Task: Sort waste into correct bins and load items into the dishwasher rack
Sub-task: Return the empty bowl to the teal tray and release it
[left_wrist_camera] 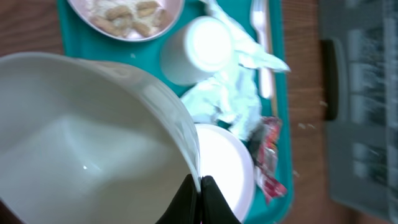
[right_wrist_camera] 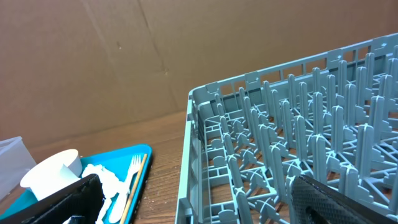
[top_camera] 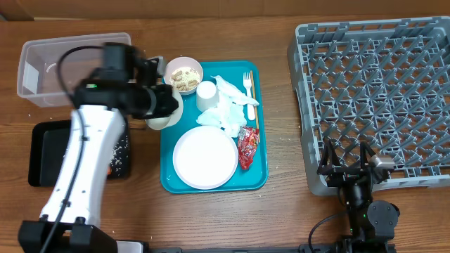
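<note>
Wooden table (top_camera: pixel 281 211), cardboard wall (right_wrist_camera: pixel 93 62). The left gripper (left_wrist_camera: pixel 200 186) pinches the white bowl (left_wrist_camera: pixel 81 143) at its right-hand rim; right gripper (top_camera: pixel 346 160) wide.

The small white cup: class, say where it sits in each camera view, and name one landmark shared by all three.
Overhead: small white cup on the teal tray's upper middle, beside the napkins.
Left wrist: top centre, above the napkins.
Right wrist: lower left, on the tray.
Shared landmark: the teal tray, under the cup in all three.
</note>
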You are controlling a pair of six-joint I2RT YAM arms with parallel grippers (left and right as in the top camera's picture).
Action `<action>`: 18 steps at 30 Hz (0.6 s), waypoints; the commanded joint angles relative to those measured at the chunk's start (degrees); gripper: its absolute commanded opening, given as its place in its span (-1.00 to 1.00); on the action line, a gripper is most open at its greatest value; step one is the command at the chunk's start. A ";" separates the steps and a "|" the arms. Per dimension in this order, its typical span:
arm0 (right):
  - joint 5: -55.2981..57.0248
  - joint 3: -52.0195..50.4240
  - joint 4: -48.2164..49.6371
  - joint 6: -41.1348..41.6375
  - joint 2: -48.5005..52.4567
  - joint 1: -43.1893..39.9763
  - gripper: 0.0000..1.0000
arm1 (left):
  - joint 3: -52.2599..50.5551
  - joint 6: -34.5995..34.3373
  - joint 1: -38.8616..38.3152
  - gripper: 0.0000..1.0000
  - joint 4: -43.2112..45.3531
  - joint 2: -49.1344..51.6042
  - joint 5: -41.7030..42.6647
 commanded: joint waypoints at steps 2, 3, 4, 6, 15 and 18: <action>0.33 -0.59 0.24 0.07 -0.46 -0.37 0.99 | 0.83 -8.61 -7.93 -0.91 2.73 1.09 -19.80; 0.35 -0.59 0.26 0.07 -0.46 -0.37 1.00 | 0.83 -8.61 -8.59 -0.91 3.06 1.68 -20.04; 0.35 -0.59 0.26 0.07 -0.46 -0.37 1.00 | 0.81 -8.70 -9.40 -0.91 3.43 2.58 -21.00; 0.35 -0.59 0.26 0.07 -0.46 -0.37 1.00 | 0.81 -9.11 -10.21 -0.91 3.85 4.50 -22.34; 0.33 -0.59 0.24 0.07 -0.46 -0.37 1.00 | 0.81 -9.09 -10.58 -0.92 6.97 13.29 -21.99; 0.35 -0.59 0.26 0.07 -0.46 -0.37 1.00 | 0.81 -9.07 -11.19 -0.92 7.89 15.10 -21.00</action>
